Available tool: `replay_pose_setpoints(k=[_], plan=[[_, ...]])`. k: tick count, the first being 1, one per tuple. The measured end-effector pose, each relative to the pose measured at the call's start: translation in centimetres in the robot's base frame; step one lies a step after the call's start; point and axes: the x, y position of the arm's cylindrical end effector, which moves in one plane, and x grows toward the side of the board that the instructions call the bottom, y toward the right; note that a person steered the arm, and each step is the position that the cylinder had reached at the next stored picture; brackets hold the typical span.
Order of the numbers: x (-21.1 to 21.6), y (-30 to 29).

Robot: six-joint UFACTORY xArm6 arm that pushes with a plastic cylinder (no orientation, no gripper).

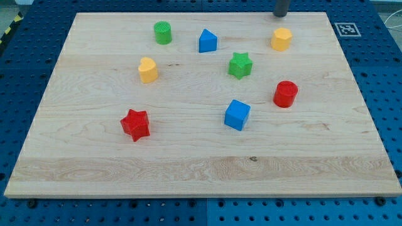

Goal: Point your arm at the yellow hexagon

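The yellow hexagon (281, 39) sits near the view's top right of the wooden board (94, 157). My tip (281, 15) shows as a dark rod end at the view's top edge, just above the yellow hexagon, a short gap apart from it. A blue block with a pointed top (208, 41) lies to the hexagon's left. A green star (240, 65) lies below and left of the hexagon.
A green cylinder (162, 32) stands at the top left. A yellow heart (148, 70) is left of centre. A red star (135, 124) is lower left. A blue cube (237, 115) and a red cylinder (285, 94) are lower right. A marker tag (347, 29) sits on the top right corner.
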Motion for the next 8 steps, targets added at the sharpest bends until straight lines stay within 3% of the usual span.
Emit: replay_pose_setpoints(k=[3, 5, 8], plan=[[0.9, -4.8], [3.4, -5.0], [3.6, -4.4]])
